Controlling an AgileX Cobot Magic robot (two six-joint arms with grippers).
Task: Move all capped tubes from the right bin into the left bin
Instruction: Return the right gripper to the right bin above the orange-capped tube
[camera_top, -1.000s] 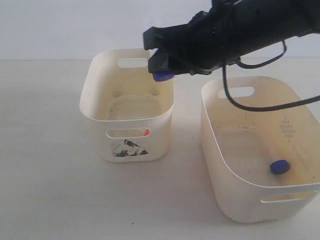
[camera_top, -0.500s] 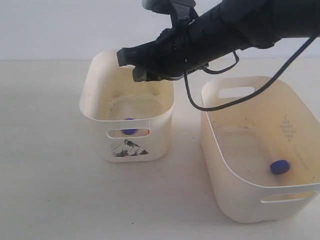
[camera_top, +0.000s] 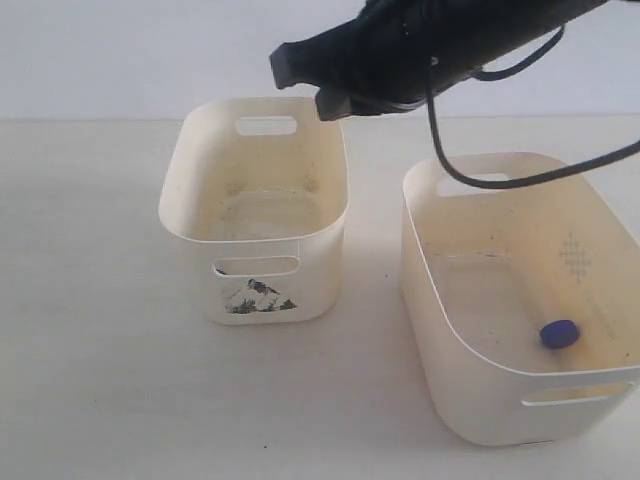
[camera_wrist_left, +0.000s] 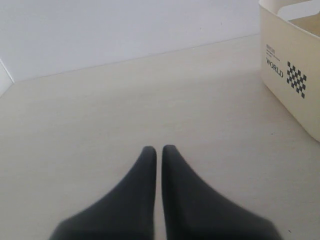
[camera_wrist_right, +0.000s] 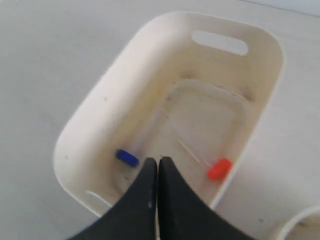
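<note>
The left bin (camera_top: 318, 262), with its mountain picture, stands left of the wider right bin (camera_top: 440, 335). One blue-capped tube (camera_top: 559, 333) lies on the right bin's floor near the front. In the right wrist view the left bin (camera_wrist_right: 100, 107) holds a blue-capped tube (camera_wrist_right: 127, 157) and an orange-red-capped tube (camera_wrist_right: 219, 168). My right gripper (camera_top: 310, 82) (camera_wrist_right: 158, 160) hangs shut and empty above the left bin's back right corner. My left gripper (camera_wrist_left: 156, 148) is shut and empty over bare table, out of the exterior view. A fourth tube is not visible.
A black cable (camera_top: 470, 180) droops from the right arm over the right bin's back rim. In the left wrist view a cream bin wall (camera_wrist_left: 292, 75) printed "WORLD" with a checker mark stands off to one side of the left gripper.
One second ago my right gripper held a blue-capped tube above the left bin. The tube dropped into the bin, and the arm has since lifted and drawn back to the right, shut and empty.
</note>
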